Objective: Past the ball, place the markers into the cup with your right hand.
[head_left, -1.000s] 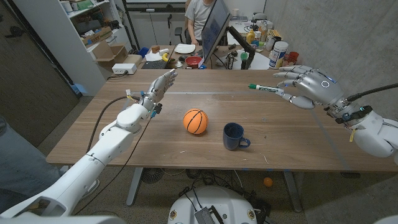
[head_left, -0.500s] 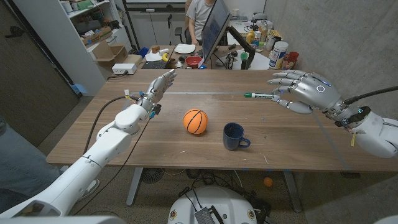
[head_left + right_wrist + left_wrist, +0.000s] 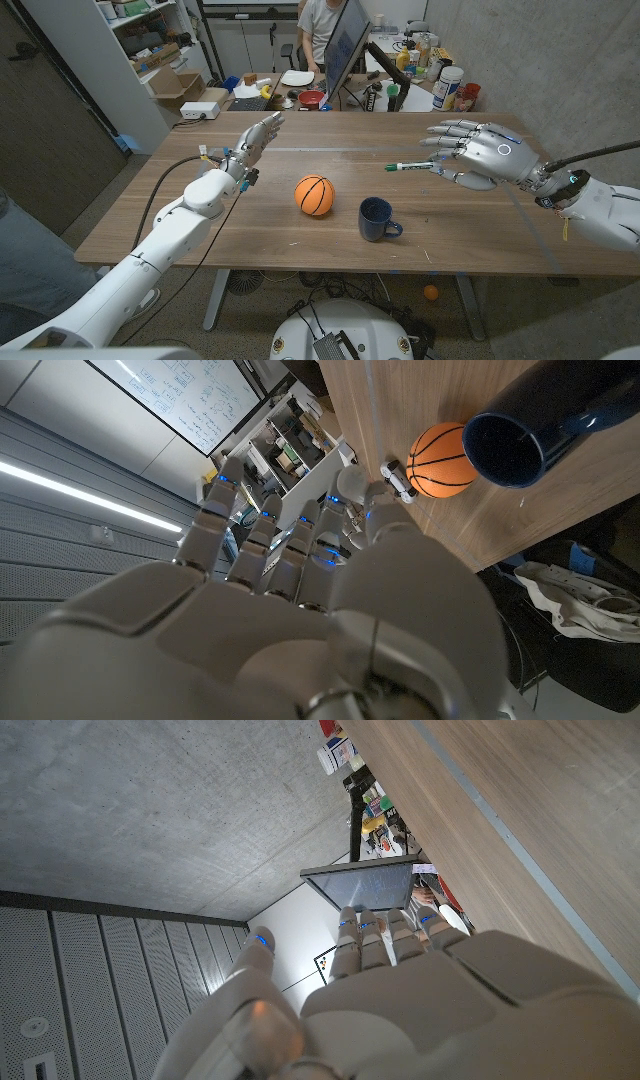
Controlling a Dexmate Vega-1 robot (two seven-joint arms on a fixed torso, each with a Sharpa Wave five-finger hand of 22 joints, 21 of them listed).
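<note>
Behind my wooden table [image 3: 300, 235] a person [image 3: 318, 25] sat at a cluttered desk [image 3: 290, 92] beside a tilted monitor [image 3: 345, 45]; shelving [image 3: 150, 40] stood beyond my left.

ball [image 3: 314, 194] left of cup [image 3: 377, 218] on table [image 3: 200, 215]; marker [image 3: 408, 166] above, behind the cup.

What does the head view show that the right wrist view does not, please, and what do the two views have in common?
The head view alone takes in the whole wooden table, the left hand raised with nothing in it, and a green-capped marker held out sideways by the right hand. The right wrist view alone looks into the cup's dark inside from close by. Both show the basketball-patterned ball, the dark blue cup beside it, and the right hand.
</note>
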